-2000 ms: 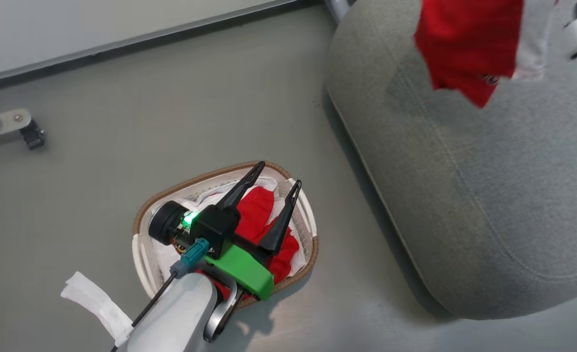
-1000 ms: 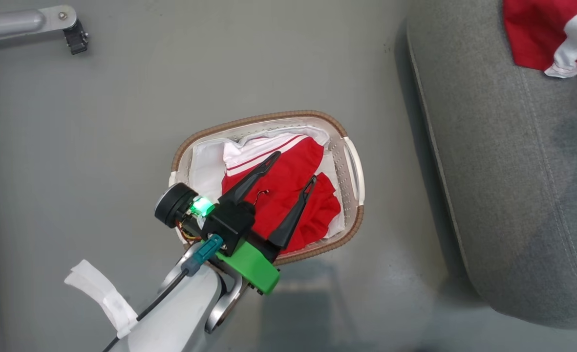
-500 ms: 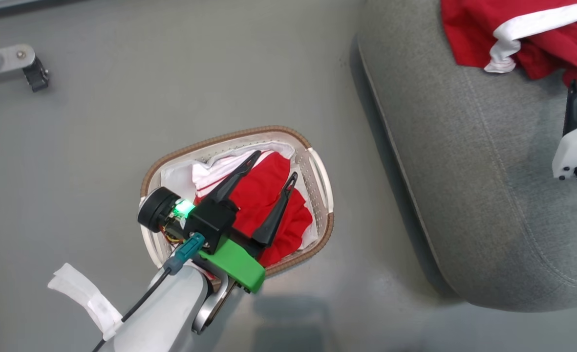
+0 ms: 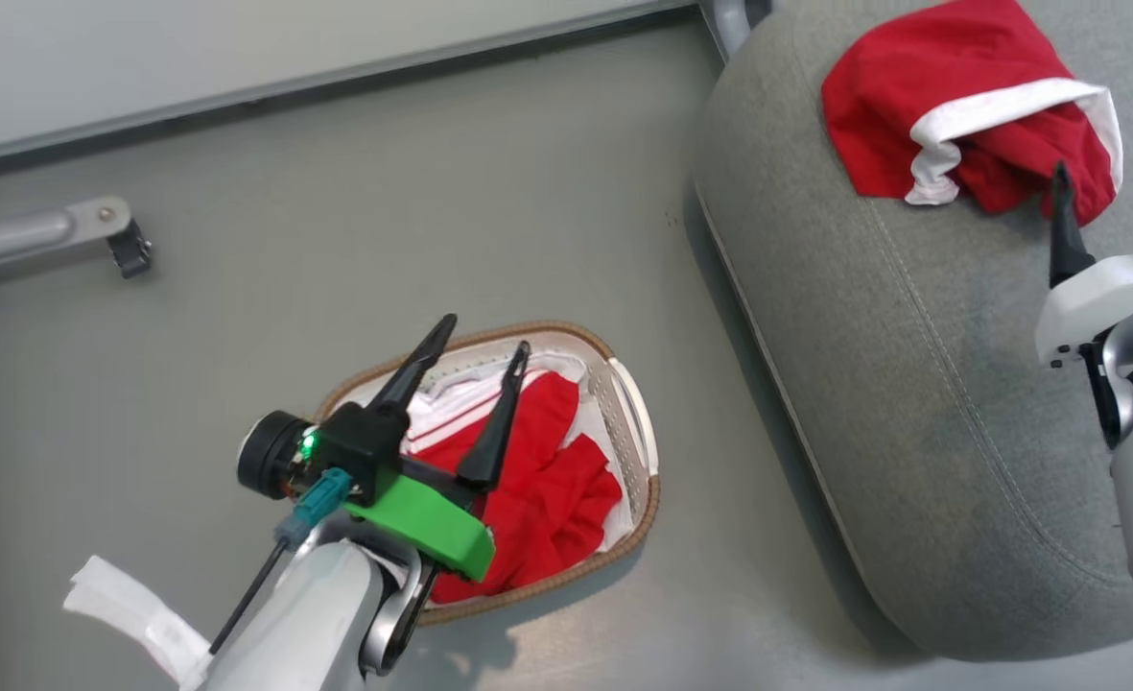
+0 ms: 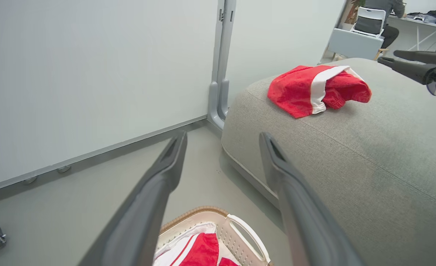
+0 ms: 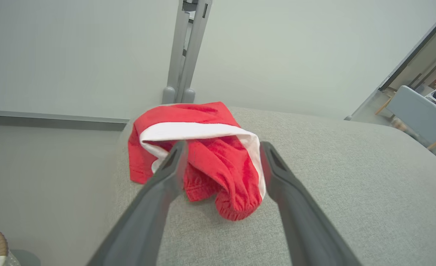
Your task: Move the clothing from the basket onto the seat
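Clothing (image 4: 897, 96) on seat (image 4: 911, 384), more in basket (image 4: 637, 427)

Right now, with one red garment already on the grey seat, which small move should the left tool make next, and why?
Probably lower the open left tool onto the red white-striped garment in the cream perforated plastic basket: the tool hovers above it, holding nothing, and that garment is not yet moved.

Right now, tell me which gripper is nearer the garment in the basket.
Left. The left gripper hangs open just above the garment in the basket. The right gripper is off over the seat, open beside the other garment.
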`<state>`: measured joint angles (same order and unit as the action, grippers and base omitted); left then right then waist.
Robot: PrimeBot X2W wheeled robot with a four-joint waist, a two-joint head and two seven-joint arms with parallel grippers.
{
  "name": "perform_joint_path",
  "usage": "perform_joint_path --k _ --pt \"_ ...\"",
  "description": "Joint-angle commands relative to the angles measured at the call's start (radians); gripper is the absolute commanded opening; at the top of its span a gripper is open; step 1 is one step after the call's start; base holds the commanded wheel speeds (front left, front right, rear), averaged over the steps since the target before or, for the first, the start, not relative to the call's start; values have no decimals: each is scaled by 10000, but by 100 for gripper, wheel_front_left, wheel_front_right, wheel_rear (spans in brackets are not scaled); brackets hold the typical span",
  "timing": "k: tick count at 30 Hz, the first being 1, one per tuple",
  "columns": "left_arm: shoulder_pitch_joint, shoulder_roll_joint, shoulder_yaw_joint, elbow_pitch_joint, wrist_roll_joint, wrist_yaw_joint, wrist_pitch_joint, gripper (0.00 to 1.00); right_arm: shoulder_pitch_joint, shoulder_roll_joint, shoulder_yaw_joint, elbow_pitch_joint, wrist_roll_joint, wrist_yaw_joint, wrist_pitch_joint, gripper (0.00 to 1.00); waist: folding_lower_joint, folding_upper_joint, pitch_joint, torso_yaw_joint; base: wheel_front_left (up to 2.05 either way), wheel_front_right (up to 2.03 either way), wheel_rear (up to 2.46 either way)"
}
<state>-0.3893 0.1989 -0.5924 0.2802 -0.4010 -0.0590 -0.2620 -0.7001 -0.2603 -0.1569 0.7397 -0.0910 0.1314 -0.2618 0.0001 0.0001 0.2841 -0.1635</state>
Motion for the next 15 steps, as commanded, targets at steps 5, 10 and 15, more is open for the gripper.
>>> perform_joint_path --k 5,10,15 --pt "817 -114 1000 -203 -64 273 -24 100 270 318 599 -419 365 -14 -47 100 -1 -1 -1064 813 0 0 0" --pt "1713 -333 2092 -329 4 494 -23 100 661 786 1044 -816 782 -14 -48 100 -1 -1 -1472 1203 0 0 0" --pt "2530 -649 3109 -484 175 648 -26 100 1520 1439 1112 -1589 1108 -14 -46 100 -1 -1 -1694 1580 0 0 0"
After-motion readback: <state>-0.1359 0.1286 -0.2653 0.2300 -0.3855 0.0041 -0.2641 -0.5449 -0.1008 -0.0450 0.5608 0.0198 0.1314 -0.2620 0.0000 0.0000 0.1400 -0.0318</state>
